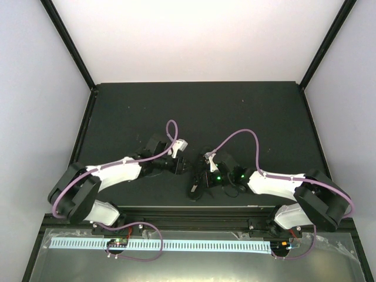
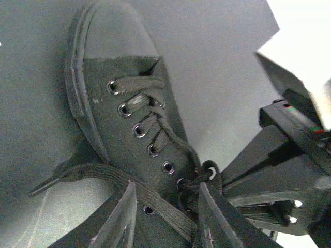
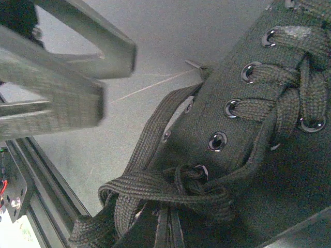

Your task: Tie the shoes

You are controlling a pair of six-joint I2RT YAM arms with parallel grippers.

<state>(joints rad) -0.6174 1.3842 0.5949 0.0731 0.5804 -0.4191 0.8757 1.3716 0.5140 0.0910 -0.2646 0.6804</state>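
Black tabletop (image 1: 247, 111), pale walls (image 1: 200, 35), black shoe (image 2: 119, 129) near its front edge

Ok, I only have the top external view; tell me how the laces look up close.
Observer: The laces are crossed into a knot at the top eyelets of the shoe.
Operator: Report the left tool.
Observer: The left tool is open, one lace strand running beyond its fingertips.
Operator: Now the right tool.
Observer: The right tool is shut, lace loops bunched at its tip; whether it pinches them I cannot tell.
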